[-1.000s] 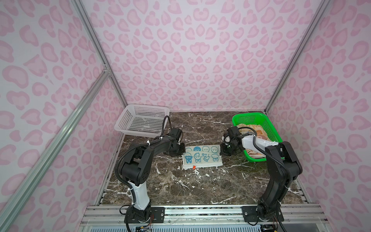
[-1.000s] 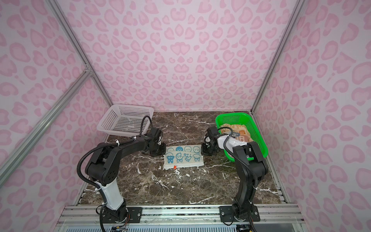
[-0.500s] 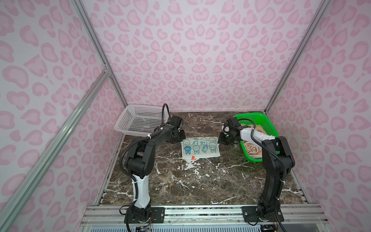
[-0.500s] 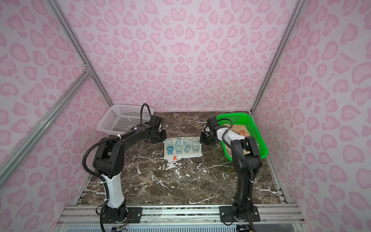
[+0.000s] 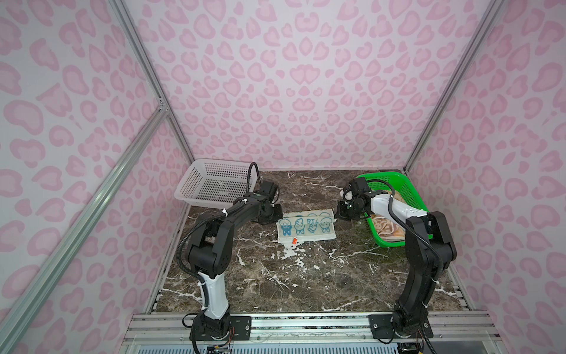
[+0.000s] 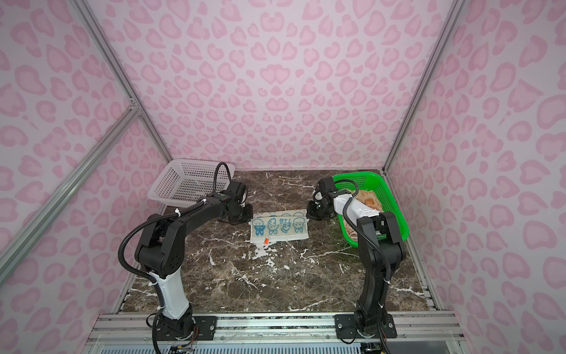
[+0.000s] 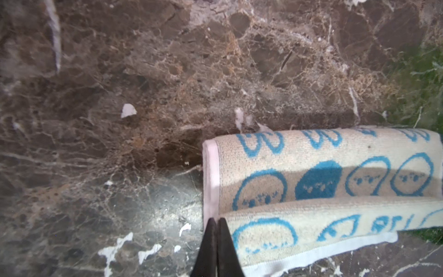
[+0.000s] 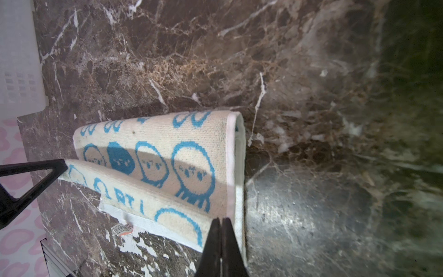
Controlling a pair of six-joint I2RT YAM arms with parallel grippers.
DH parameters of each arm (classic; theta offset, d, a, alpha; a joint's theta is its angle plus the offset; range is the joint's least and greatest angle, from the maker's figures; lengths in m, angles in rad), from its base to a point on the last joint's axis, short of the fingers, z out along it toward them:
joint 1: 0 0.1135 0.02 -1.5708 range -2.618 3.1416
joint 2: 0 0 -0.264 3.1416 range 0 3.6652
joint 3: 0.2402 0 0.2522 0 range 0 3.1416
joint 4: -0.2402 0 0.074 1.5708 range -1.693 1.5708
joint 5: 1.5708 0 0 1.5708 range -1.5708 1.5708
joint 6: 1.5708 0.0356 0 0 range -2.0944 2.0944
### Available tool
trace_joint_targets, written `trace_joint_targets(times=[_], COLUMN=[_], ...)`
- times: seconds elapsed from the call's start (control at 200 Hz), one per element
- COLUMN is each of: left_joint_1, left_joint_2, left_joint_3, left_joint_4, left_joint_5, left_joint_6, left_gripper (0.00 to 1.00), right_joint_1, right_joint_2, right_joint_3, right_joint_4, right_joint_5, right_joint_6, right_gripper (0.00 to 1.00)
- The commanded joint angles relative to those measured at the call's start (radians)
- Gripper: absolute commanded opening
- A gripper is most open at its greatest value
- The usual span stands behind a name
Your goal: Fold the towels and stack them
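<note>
While your arms reach in from either side, the blue-on-cream towel point(image 5: 306, 228) lies in the middle of the table point(image 5: 275, 275), toward the far side, doubled over on itself. Your left pincer point(image 7: 217, 224) is pinched fully shut on the left corner of the towel's upper layer, and your right pincer point(image 8: 221, 224) is pinched just as tight on the right corner. Between them that upper layer, printed with rabbit outlines and blue letters, hangs as a raised flap and throws a shadow across the row of rabbit faces on the layer below. The lower layer rests flat on the table, its rounded fold on the side away from your pincers. A small orange tag point(image 5: 294, 241) sticks out at the towel's near edge. The other towels point(image 5: 386, 228), with orange prints, sit in the green basket point(image 6: 389, 202) at the far right, just beside your right arm; how many are in there you cannot tell. The white basket point(image 5: 214, 187) stands at the far left.
</note>
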Motion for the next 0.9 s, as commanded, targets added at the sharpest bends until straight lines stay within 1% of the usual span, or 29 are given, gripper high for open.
trace_joint_targets(times=[0.0, 0.335, 0.565, 0.59, 0.645, 0.745, 0.825, 0.895], left_joint_1=[-0.012, -0.022, -0.046, -0.049, -0.057, -0.067, -0.07, -0.075], left_joint_2=[-0.021, -0.045, -0.046, -0.045, -0.047, -0.049, -0.061, -0.08], left_joint_3=[-0.033, -0.077, -0.118, -0.121, -0.121, -0.107, -0.104, -0.104], left_joint_4=[-0.005, 0.01, 0.063, 0.072, 0.084, 0.078, 0.074, 0.067], left_joint_5=[-0.051, -0.056, -0.014, -0.007, 0.004, -0.005, -0.006, -0.005], left_joint_6=[-0.016, -0.027, -0.029, -0.029, -0.027, -0.026, -0.025, -0.018], left_gripper=[0.03, 0.03, 0.03, 0.05, 0.13, 0.18, 0.25, 0.31], right_joint_1=[-0.002, 0.002, 0.009, 0.01, 0.012, 0.02, 0.026, 0.026], right_joint_2=[-0.012, -0.027, -0.012, -0.01, -0.007, -0.011, -0.027, -0.047], right_joint_3=[-0.027, -0.085, -0.105, -0.105, -0.105, -0.1, -0.1, -0.096], right_joint_4=[-0.014, 0.012, 0.028, 0.029, 0.031, 0.029, 0.027, 0.02], right_joint_5=[0.044, 0.048, 0.061, 0.064, 0.063, 0.069, 0.076, 0.082], right_joint_6=[-0.008, -0.006, -0.003, -0.005, -0.005, -0.008, -0.008, -0.011], right_gripper=[0.0, 0.0, 0.0, 0.0, 0.0, 0.0, 0.1, 0.15])
